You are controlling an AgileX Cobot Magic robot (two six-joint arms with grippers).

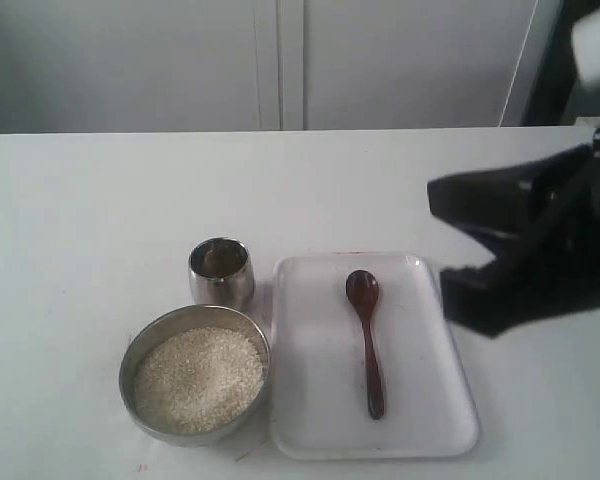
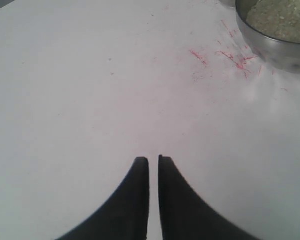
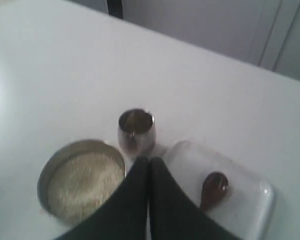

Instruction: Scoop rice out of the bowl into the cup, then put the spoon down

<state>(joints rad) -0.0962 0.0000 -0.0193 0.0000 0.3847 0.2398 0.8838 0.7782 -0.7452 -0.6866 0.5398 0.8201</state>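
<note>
Where the exterior view comes closest, at lower left, the bowl (image 1: 158, 330) sits on the white worktop (image 1: 80, 220) with the rice (image 1: 198, 378) lying level inside it. Just right of it a white tray (image 1: 425, 400) lies flat. The spoon (image 1: 367, 340) rests lengthwise on the tray, oval end toward the top of the frame. Just above the bowl stands the cup (image 1: 221, 272), upright, near the tray's upper left corner. In the right wrist view the right hand (image 3: 150, 160) has its dark fingers pressed together on nothing, with bowl, cup and spoon beyond them. The left hand (image 2: 153, 159) shows only a thin slit between its fingers, also gripping nothing, over bare worktop. Red scuffs (image 2: 225, 55) mark the surface near the bowl at that view's upper right.
</note>
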